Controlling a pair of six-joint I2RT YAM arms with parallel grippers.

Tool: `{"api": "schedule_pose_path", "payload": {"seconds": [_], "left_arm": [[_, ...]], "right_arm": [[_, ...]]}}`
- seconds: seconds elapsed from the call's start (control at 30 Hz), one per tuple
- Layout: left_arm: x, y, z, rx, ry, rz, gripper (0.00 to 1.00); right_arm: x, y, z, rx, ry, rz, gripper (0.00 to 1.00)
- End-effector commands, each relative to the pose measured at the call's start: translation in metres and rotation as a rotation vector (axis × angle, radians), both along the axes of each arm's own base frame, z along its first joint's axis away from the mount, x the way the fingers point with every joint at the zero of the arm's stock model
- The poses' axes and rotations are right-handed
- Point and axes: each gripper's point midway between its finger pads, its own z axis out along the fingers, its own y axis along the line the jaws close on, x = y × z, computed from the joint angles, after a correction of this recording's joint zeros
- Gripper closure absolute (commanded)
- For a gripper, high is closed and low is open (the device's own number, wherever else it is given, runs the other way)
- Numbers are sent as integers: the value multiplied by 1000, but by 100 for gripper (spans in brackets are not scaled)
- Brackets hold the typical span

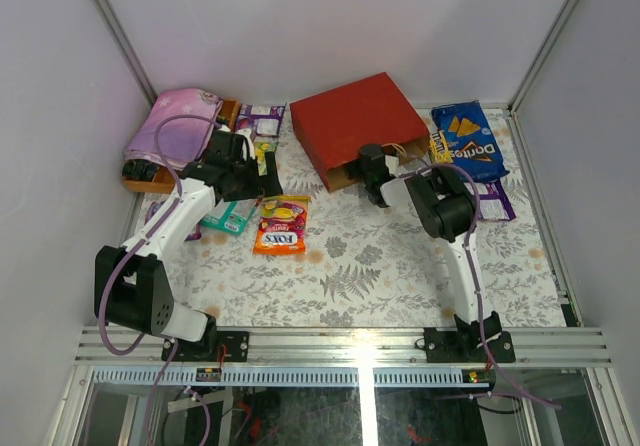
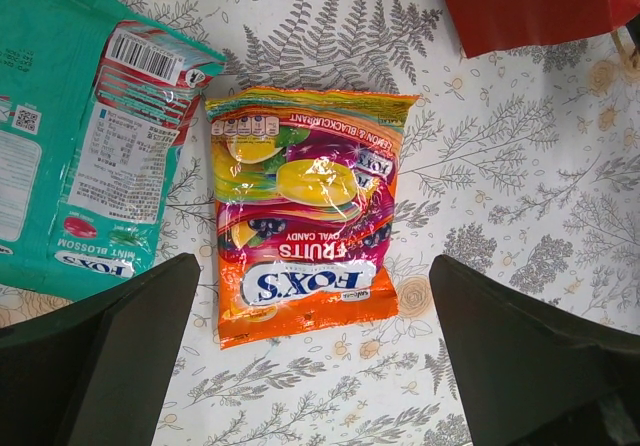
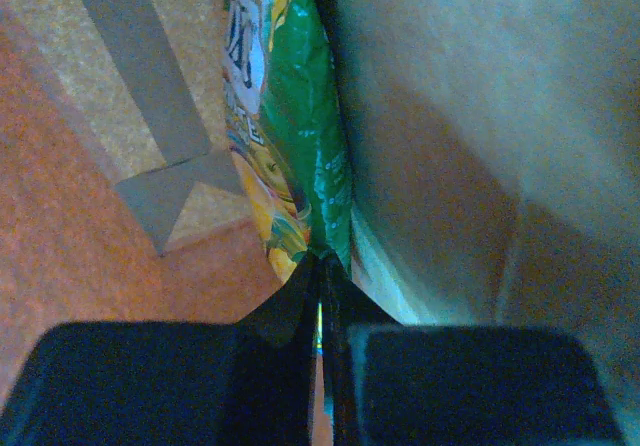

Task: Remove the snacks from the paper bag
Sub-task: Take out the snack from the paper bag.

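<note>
The red paper bag (image 1: 360, 121) lies on its side at the back, mouth toward me. My right gripper (image 1: 372, 171) reaches into that mouth. In the right wrist view it (image 3: 322, 266) is shut on the lower edge of a green and yellow snack packet (image 3: 290, 116), against the bag's brown inner wall (image 3: 450, 116). My left gripper (image 1: 262, 171) is open. It hovers above an orange Fox's candy bag (image 2: 300, 236) with its fingers (image 2: 130, 346) set wide on either side. A teal pouch (image 2: 70, 146) lies to the left of it. A blue Doritos bag (image 1: 468, 141) lies right of the paper bag.
A pink-purple folded cloth (image 1: 178, 126) rests on a wooden block (image 1: 150, 176) at the back left. Purple-white packs (image 1: 495, 201) lie behind the left gripper (image 1: 260, 118) and beside the right arm. A small yellow packet (image 1: 440, 146) sits by the bag's cord handles. White walls close in three sides.
</note>
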Motion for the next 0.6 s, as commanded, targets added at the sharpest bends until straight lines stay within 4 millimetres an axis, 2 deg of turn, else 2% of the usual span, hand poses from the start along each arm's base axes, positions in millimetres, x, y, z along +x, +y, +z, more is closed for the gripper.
{"api": "schedule_pose_path", "payload": {"seconds": [0.0, 0.13, 0.27, 0.4, 0.57], "left_arm": [[14, -2, 16, -27, -59, -1, 0], [14, -2, 19, -31, -69, -1, 0], [13, -2, 22, -39, -73, -5, 0], [12, -2, 24, -39, -81, -4, 0], [11, -3, 26, -46, -84, -8, 0]], "right_arm": [[-11, -16, 76, 30, -116, -34, 100], [-35, -25, 106, 58, -140, -18, 100], [-66, -26, 117, 29, -129, 66, 100], [-118, -41, 105, -29, -77, 132, 100], [-202, -65, 74, -134, 44, 260, 100]]}}
